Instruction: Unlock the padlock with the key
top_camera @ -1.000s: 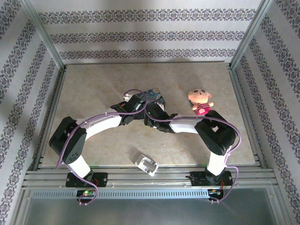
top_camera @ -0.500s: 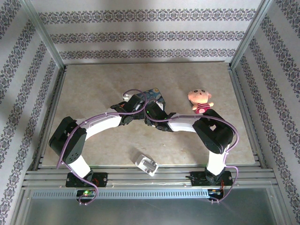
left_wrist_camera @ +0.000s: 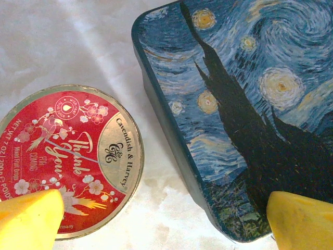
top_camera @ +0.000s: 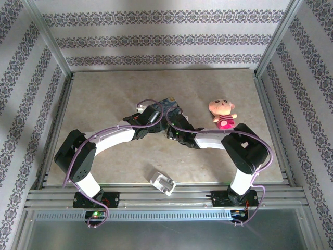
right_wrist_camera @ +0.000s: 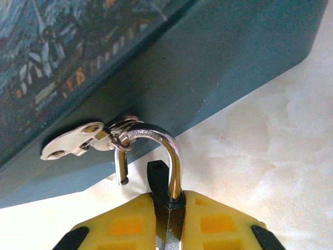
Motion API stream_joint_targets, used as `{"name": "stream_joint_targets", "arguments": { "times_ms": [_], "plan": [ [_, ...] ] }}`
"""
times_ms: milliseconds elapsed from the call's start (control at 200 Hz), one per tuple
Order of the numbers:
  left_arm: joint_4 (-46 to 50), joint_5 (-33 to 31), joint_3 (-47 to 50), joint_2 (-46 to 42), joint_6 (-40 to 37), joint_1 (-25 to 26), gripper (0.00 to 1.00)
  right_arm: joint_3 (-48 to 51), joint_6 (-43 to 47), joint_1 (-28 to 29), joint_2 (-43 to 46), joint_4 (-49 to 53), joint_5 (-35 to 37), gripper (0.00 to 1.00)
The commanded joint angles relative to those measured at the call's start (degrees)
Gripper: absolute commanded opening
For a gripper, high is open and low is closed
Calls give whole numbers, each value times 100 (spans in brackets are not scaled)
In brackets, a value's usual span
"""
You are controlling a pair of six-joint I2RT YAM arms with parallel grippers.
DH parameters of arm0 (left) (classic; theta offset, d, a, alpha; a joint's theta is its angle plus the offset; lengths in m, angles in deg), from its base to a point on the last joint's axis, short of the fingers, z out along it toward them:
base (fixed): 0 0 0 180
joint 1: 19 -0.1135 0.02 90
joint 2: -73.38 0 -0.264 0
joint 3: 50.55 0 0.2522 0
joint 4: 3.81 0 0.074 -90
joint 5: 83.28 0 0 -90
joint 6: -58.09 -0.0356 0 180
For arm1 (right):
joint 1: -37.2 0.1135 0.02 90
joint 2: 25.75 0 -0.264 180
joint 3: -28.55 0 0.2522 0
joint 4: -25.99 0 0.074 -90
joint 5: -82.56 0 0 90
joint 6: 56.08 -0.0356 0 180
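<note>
In the right wrist view the padlock [right_wrist_camera: 157, 177] has its dark body clamped between the yellow fingers of my right gripper [right_wrist_camera: 167, 221], which is shut on it. Its silvery shackle [right_wrist_camera: 176, 153] arches up against the side of the blue painted tin [right_wrist_camera: 218, 57], and one leg hangs free of the body. The tin's small metal clasp is hooked on the shackle. My left gripper [left_wrist_camera: 166, 221] is open above the table, one yellow fingertip [left_wrist_camera: 28, 221] over a round red-and-gold tin [left_wrist_camera: 67, 156], the other over the blue tin [left_wrist_camera: 244, 104].
From above, both wrists meet at the blue tin [top_camera: 170, 103] in the middle of the table. A pink plush doll [top_camera: 222, 113] sits to the right of it. A white plug [top_camera: 162, 182] lies near the front edge between the arm bases.
The right arm's elbow has swung right and toward the front edge, and its wrist has shifted a little at the tin. The left arm has not moved.
</note>
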Motion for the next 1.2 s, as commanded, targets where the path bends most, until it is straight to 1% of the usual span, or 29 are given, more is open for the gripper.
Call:
{"name": "stream_joint_targets", "arguments": {
  "times_ms": [0, 80, 195, 570, 1004, 1114, 1194],
  "plan": [
    [162, -13, 136, 18, 67, 8, 99, 264, -275, -146, 122, -185, -215, 6],
    [171, -10, 144, 18, 67, 8, 99, 353, -401, -236, 137, -429, -364, 6],
    [172, -17, 150, 10, 59, 8, 99, 408, -513, -313, 165, -658, -553, 0],
    [137, -4, 226, -34, 50, 8, 99, 722, -1070, -496, 313, -1419, -710, 0],
    [85, 60, 283, -21, 50, 8, 99, 954, -1626, -707, 64, -2339, -913, 0],
    [75, 88, 262, 34, 42, 12, 99, 947, -1676, -729, -8, -2477, -942, 0],
    [84, 91, 227, 75, 32, 8, 99, 896, -1546, -738, -4, -2396, -968, 0]
  ]
}}
